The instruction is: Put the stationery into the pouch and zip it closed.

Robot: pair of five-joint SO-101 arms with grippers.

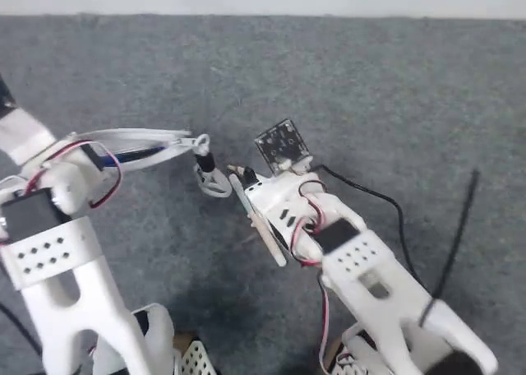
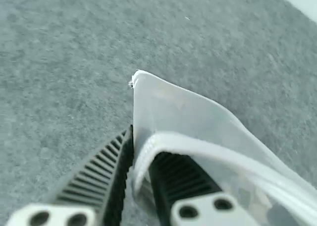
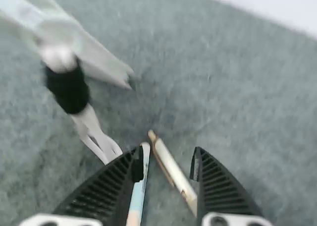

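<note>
Already the left gripper (image 2: 141, 146) had its ribbed black jaws drawn nearly together on the pouch (image 2: 188, 112), pinching the thick white rim of the translucent bag between them, so that the rest of the bag stood out beyond the fingertips above the grey felt table (image 1: 370, 87). From above, the pouch stretched sideways away from that gripper toward the other arm, and its far end hung just ahead of the right gripper (image 3: 168, 159). A black zipper pull (image 3: 67, 89) dangled from that end with a white loop (image 3: 94, 137) below it, close in front of the right gripper's tips but apart from them. The right gripper's jaws stood only partly closed, their tips still separated, with nothing held between them: two pieces of stationery, a beige pen (image 3: 171, 171) and a blue-and-white pen (image 3: 138, 186), lay on the table below. Whether the pouch's mouth was open could not be told.
</note>
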